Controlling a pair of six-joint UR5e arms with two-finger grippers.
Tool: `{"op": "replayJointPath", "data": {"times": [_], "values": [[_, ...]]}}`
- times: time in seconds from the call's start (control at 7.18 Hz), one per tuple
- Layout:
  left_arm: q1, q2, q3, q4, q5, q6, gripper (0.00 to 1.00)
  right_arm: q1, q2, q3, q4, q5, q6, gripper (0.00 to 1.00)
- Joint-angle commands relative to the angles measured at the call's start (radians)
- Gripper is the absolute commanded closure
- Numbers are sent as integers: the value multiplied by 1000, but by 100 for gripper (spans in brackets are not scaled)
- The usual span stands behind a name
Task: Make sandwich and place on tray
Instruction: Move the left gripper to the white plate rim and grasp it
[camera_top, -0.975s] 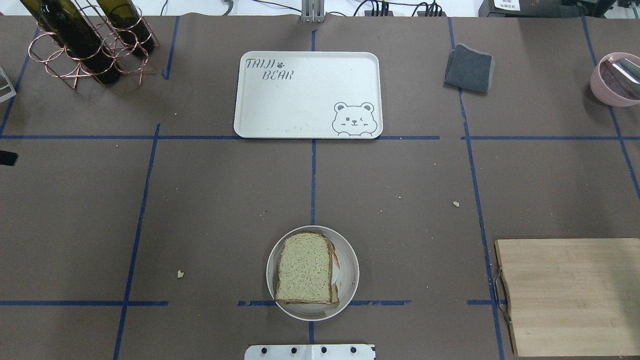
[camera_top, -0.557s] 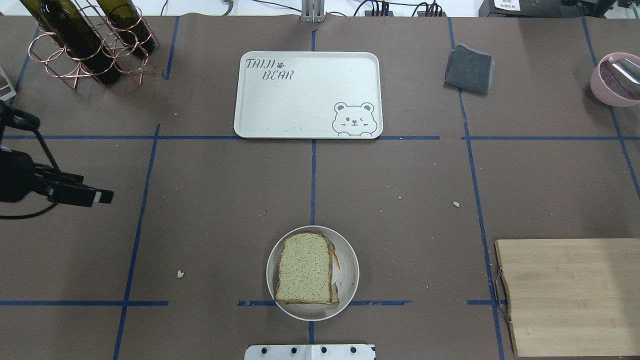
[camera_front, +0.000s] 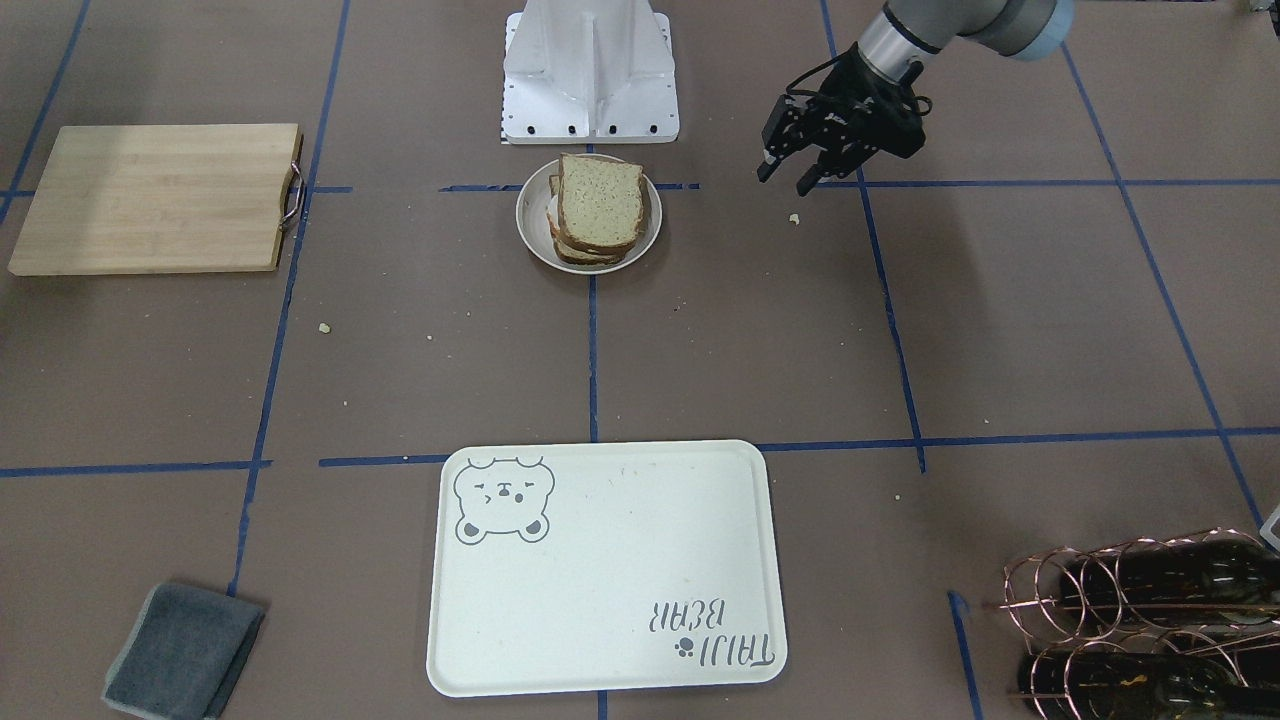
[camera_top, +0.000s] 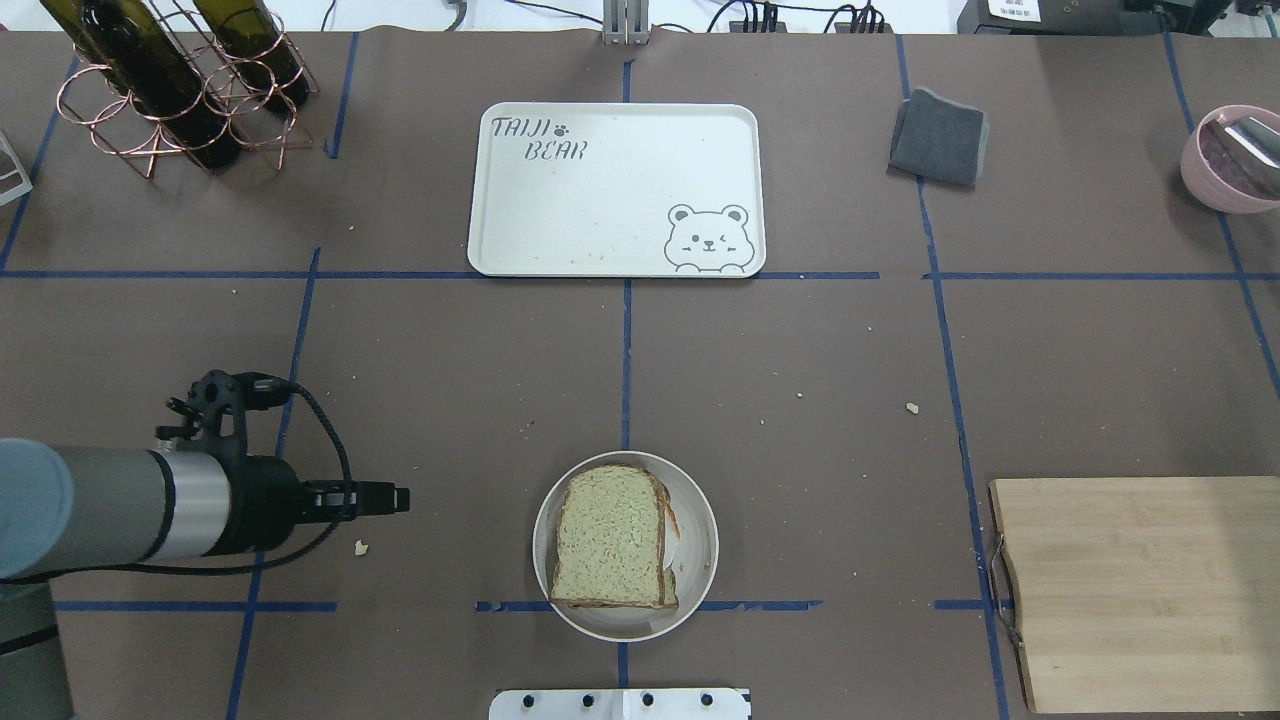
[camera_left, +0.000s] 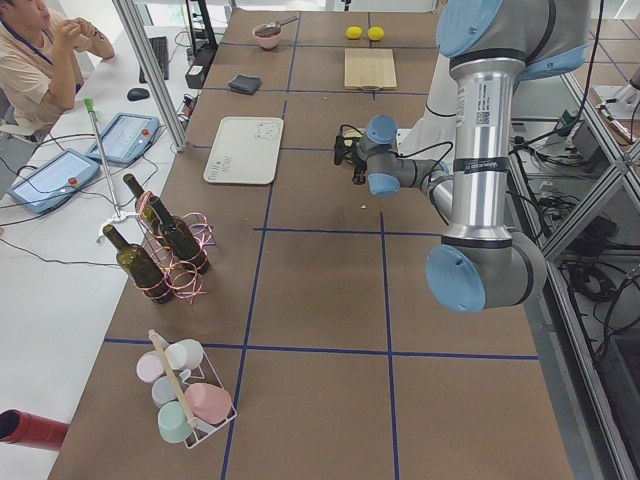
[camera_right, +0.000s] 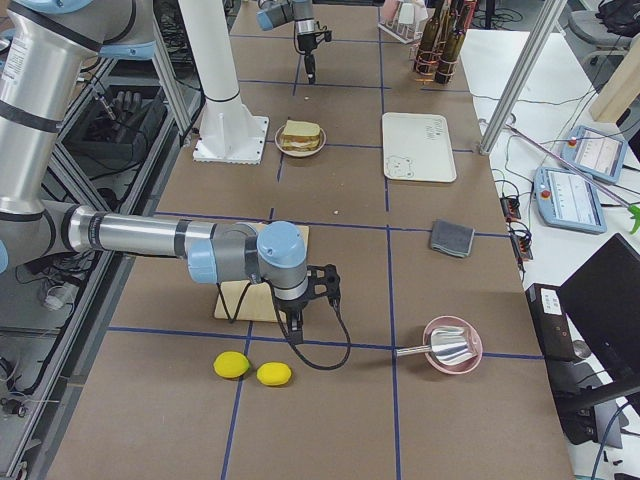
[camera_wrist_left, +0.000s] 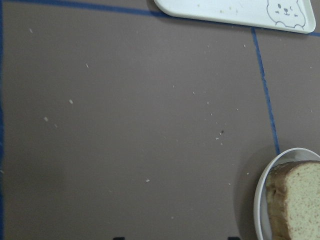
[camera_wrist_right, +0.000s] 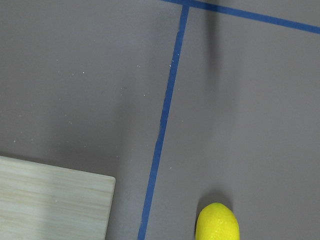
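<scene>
- Spread wide and gripping nothing at the left gripper (camera_front: 785, 180); hangs above the brown table cover (camera_top: 450, 380) with fingers (camera_front: 806, 180) aimed down near a blue tape line, to the robot's left of the plate and apart from it.
- Spread wide, the right gripper (camera_right: 298, 318), in view only from the table's right end; hangs by the edge of the wooden cutting board (camera_top: 1140, 590), near two lemons (camera_right: 252, 369).
- Rests in a round white plate (camera_top: 702, 560), the sandwich (camera_top: 610, 537): speckled brown-crusted slices stacked, with a sliver of white egg peeking out on one side; close to the robot's base, on the centre tape line.
- Lies well apart from the sandwich, across the middle of the table, the cream tray (camera_top: 610, 190) with its grey bear face and "TAIJI BEAR" lettering; carries a scatter of small crumbs.
- Holds a shiny metal scoop (camera_right: 440, 347), the pink bowl (camera_top: 1200, 175) at the far right of the table.
- Holds dark green wine bottles (camera_top: 150, 70), the copper wire rack (camera_top: 100, 120) at the far left corner.
- Holds pastel cups (camera_left: 205, 402) in white, pink and mint, the white wire caddy (camera_left: 225, 412) at the table's left end.
- Lies folded to the right of the tray, apart from it, a grey cloth (camera_top: 940, 135).
</scene>
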Motion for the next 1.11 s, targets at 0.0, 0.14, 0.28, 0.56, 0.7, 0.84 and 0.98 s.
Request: {"op": "replayJointPath", "data": {"times": [0.0, 0.14, 0.28, 0.56, 0.7, 0.84, 0.98], "values": [[57, -212, 146, 75, 75, -81, 39, 3, 2, -8, 0, -2, 0, 0], [86, -263, 186, 96, 88, -88, 39, 4, 0, -9, 0, -2, 0, 0], [110, -284, 215, 96, 108, -90, 39, 4, 2, -17, 0, -4, 1, 0], [140, -298, 239, 96, 136, -90, 54, 6, 2, -23, 0, -5, 0, 0], [143, -296, 239, 96, 136, -90, 56, 6, 2, -23, 0, -4, 1, 0], [144, -296, 239, 97, 136, -90, 69, 7, 2, -25, 0, -4, 0, 0], [144, -296, 239, 96, 136, -90, 85, 9, 2, -25, 0, -5, 0, 0]]}}
